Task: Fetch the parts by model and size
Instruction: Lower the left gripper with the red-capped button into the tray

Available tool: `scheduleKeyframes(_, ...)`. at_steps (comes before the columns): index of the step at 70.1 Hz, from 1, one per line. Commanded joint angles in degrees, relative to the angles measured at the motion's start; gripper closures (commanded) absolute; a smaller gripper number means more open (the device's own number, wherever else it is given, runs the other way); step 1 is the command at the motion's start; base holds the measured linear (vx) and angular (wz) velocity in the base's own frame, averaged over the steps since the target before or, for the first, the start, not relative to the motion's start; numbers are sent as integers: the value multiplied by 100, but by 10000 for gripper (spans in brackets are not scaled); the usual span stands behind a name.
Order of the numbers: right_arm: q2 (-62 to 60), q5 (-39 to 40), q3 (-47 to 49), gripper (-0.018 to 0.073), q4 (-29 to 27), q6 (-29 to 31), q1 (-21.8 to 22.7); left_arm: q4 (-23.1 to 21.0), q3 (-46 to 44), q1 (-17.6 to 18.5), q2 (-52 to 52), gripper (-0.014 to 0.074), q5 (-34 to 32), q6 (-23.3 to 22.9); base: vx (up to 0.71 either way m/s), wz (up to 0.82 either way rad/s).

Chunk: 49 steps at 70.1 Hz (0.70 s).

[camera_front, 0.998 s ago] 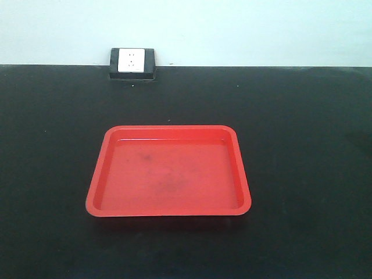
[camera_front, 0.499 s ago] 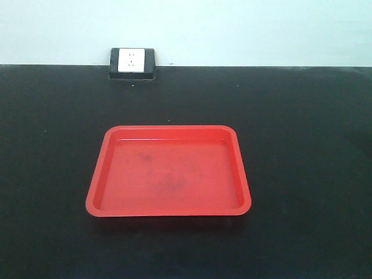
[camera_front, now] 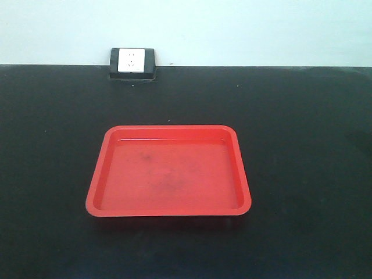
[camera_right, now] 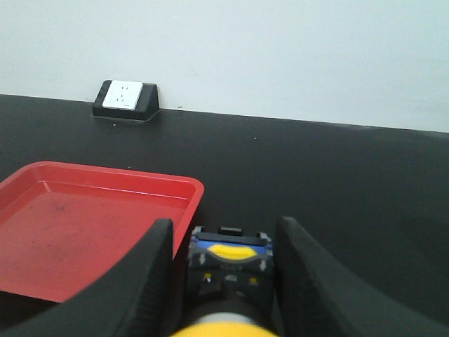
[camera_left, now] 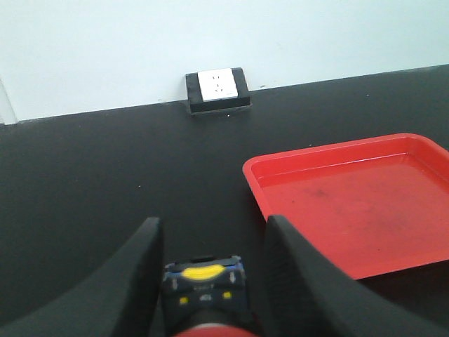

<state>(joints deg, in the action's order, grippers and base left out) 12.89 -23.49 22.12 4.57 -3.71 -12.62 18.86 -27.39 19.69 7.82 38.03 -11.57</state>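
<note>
Red tray: glossy moulded plastic, floor smudged dull. Tabletop: smooth matt black. Left gripper fingers: matt black, finely textured plastic.

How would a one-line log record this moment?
left fingers: hold red-capped push-button switch | right fingers: hold yellow-capped push-button switch | red plastic tray: empty

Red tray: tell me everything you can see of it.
The red tray is a shallow, rounded-corner rectangle of glossy plastic by its look, with a raised rim and a flat floor marked by dark smudges. It lies flat, open side up, on the black table, centred in the front view. Nothing lies in it; only the table touches it.
</note>
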Motion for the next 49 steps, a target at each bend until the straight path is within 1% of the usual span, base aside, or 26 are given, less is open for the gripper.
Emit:
scheduleKeyframes(1, 57, 470, 159, 564, 55, 46, 6, 56, -145, 6, 119, 603, -416, -21, 0, 0)
scheduleKeyframes(26, 57, 484, 159, 564, 42, 31, 6, 26, -145, 6, 119, 603, -416, -21, 0, 0)
scheduleKeyframes(49, 57, 484, 159, 564, 42, 31, 6, 21, -151, 6, 249, 603, -684, -33, 0, 0)
